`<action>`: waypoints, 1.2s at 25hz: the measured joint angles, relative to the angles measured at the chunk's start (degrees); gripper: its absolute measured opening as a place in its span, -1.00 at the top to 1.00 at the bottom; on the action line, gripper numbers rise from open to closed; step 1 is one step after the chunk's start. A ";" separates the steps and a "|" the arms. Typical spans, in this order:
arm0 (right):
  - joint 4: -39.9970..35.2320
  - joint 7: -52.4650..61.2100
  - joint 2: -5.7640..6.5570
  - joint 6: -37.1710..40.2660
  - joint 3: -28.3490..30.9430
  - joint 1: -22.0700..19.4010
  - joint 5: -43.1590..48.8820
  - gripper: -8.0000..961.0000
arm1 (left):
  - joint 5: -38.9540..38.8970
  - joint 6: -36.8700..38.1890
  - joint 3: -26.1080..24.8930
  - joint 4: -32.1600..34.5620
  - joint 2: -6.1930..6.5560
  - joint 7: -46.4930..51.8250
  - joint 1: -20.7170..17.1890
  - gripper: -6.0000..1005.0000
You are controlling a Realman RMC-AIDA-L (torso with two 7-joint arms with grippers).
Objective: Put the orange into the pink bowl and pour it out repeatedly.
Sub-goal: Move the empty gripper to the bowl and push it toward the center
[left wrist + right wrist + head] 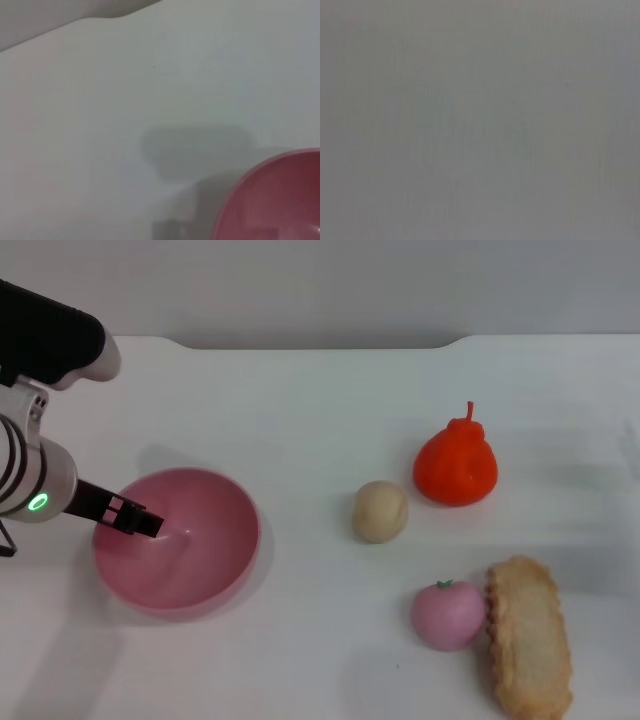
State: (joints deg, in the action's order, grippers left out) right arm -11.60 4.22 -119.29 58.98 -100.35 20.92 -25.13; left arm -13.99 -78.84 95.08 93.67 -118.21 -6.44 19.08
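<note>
While the orange (457,466) is sitting upright on the white table (300,410), stem pointing up, it is lying well apart from the left gripper (135,518), far off beyond the fingertips on the side where the other fruits lie. Nothing is touching it. The pink bowl (190,540) is resting on the table directly under the left gripper's fingers (120,512), which are reaching in over the near-left rim and hanging above the bowl's inner wall; the bowl is holding no fruit. Those fingers are hanging open, not pinching the rim. In the left wrist view, an arc of the pink bowl (280,200) is showing against bare tabletop.

Between the fingers and the orange, closer to the orange, a beige ball (380,511) is lying on the table. Farther out and nearer the robot, a pink peach-like fruit (447,614) is touching a long piece of bread (528,635). The right gripper is not showing in any view.
</note>
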 joint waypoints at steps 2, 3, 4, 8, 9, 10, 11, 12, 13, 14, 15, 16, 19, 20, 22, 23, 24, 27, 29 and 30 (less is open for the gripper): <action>0.00 0.00 0.01 0.00 -0.02 0.00 0.00 -0.64 | 0.03 0.26 0.02 -0.63 0.00 0.03 0.24 -0.43; 0.00 0.00 0.01 0.00 -0.04 0.00 0.00 -0.64 | 0.05 0.43 0.03 -0.97 0.00 0.05 0.41 -0.43; 0.00 0.00 0.02 0.00 -0.05 0.00 0.00 -0.64 | 0.08 0.57 0.04 -1.27 0.00 0.07 0.55 -0.43; 0.00 0.00 0.02 0.16 -0.04 0.00 -0.01 -0.64 | 0.18 1.25 0.14 -3.35 0.00 0.12 1.39 -0.42; 0.00 0.00 0.02 0.20 -0.03 -0.01 -0.01 -0.64 | 0.31 1.36 0.14 -3.99 0.00 0.12 1.63 -0.42; 0.00 0.00 0.02 0.22 -0.03 -0.04 0.00 -0.64 | 0.37 1.49 0.15 -4.70 0.01 0.12 1.93 -0.41; 0.00 0.00 0.02 0.22 -0.03 -0.09 0.00 -0.64 | 0.35 1.56 0.17 -5.06 0.01 0.12 2.10 -0.41; 0.00 0.00 0.02 0.25 -0.02 -0.14 0.00 -0.64 | 0.31 1.65 0.19 -5.40 0.01 0.12 2.25 -0.41; 0.00 0.00 0.02 0.28 -0.01 -0.17 0.00 -0.64 | 0.28 1.78 0.35 -5.77 0.02 0.12 2.44 -0.41; -0.03 0.00 0.02 0.34 -0.01 -0.22 0.00 -0.64 | 0.28 1.85 0.48 -5.98 0.02 0.12 2.54 -0.41; -0.09 0.00 0.02 0.39 -0.01 -0.28 -0.01 -0.64 | 0.25 1.89 0.71 -6.13 0.02 0.12 2.64 -0.41; -0.13 0.00 0.02 0.40 0.00 -0.33 0.00 -0.64 | 0.19 1.89 0.88 -6.17 0.02 0.12 2.71 -0.40; -0.27 0.00 0.01 0.44 0.00 -0.38 0.04 -0.64 | -0.02 1.78 1.00 -6.41 0.02 -0.04 2.95 -0.40; -0.36 0.00 -0.01 0.47 0.00 -0.40 0.07 -0.64 | -0.01 1.66 1.00 -6.65 0.05 -0.04 3.17 -0.40; -0.41 0.00 -0.04 0.51 0.00 -0.43 0.10 -0.64 | -0.01 1.66 1.00 -6.79 0.07 -0.01 3.30 -0.39; -0.42 0.00 -0.05 0.52 0.00 -0.41 0.11 -0.64 | -0.01 1.70 1.00 -6.80 0.08 -0.01 3.37 -0.39; -0.43 0.00 -0.05 0.53 0.00 -0.39 0.14 -0.64 | 0.03 1.76 1.06 -6.84 0.08 -0.02 3.45 -0.36; -0.57 0.00 -0.07 0.53 0.00 -0.38 0.26 -0.64 | 0.48 1.80 1.53 -7.75 0.06 0.09 4.00 -0.25; -0.62 0.00 -0.07 0.53 0.00 -0.40 0.28 -0.64 | 0.67 1.80 1.66 -8.77 0.06 0.23 4.53 -0.18; -0.62 0.00 -0.07 0.53 0.00 -0.40 0.28 -0.64 | 0.73 1.79 1.67 -9.07 0.07 0.27 4.67 -0.14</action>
State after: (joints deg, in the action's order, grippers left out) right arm -12.22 4.22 -119.36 59.51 -100.35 20.52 -24.85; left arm -13.26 -77.05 96.76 84.60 -118.14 -6.17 23.75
